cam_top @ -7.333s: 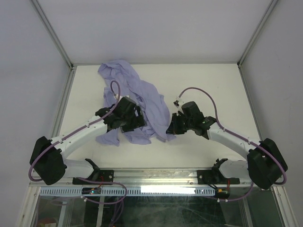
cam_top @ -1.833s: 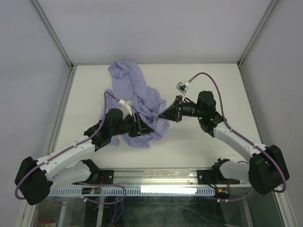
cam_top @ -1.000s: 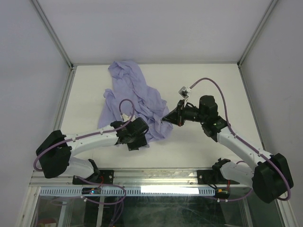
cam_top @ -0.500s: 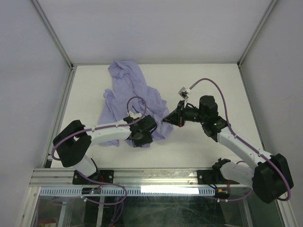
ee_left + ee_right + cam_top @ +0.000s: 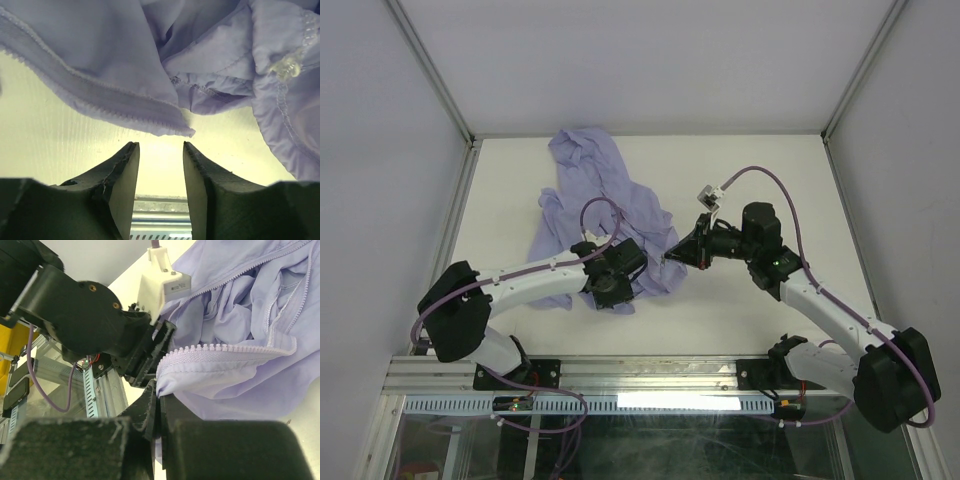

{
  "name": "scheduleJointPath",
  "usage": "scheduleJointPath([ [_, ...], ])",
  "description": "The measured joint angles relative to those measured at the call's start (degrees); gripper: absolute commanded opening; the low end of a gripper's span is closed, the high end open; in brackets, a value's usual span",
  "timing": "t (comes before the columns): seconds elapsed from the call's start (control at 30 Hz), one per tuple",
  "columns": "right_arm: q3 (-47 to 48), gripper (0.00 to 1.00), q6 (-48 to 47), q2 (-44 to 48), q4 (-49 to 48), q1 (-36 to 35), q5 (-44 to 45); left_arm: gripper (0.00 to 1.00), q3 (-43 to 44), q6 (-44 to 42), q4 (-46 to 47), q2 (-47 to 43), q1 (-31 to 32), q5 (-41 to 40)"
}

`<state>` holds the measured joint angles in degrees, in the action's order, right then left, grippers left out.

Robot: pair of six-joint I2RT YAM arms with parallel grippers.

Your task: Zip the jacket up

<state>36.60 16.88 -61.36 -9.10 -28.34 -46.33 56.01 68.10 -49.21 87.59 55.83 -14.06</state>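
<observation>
Crumpled lavender jacket (image 5: pixel 605 200) left of centre on the white desk (image 5: pixel 770 170), an arm at each side of its near end.
The left claw (image 5: pixel 160 150) sits low at the jacket's near hem, fingers apart with only bare desk between them. The right claw (image 5: pixel 159 396) is pinched together on the fold carrying the zipper teeth (image 5: pixel 225 350), at the jacket's right edge; the zip lies undone.
</observation>
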Motion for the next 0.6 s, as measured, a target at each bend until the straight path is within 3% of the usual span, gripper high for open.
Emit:
scheduleJointPath([
  [0.07,-0.09,0.0,-0.11,0.04,-0.02,0.02,0.0,0.27,0.0,0.63,-0.98,-1.66,0.04,-0.02],
  [0.13,-0.46,0.0,-0.15,0.13,0.04,0.02,0.0,0.27,0.0,0.94,-1.46,-2.36,0.07,-0.04],
  [0.37,-0.87,0.0,-0.35,0.13,0.28,0.02,0.0,0.38,0.0,0.35,-1.36,-0.66,0.07,-0.39],
  [0.6,-0.87,0.0,-0.33,0.15,0.31,0.02,-0.04,0.42,1.53,-1.57,-0.28,6.12,0.07,-1.11],
])
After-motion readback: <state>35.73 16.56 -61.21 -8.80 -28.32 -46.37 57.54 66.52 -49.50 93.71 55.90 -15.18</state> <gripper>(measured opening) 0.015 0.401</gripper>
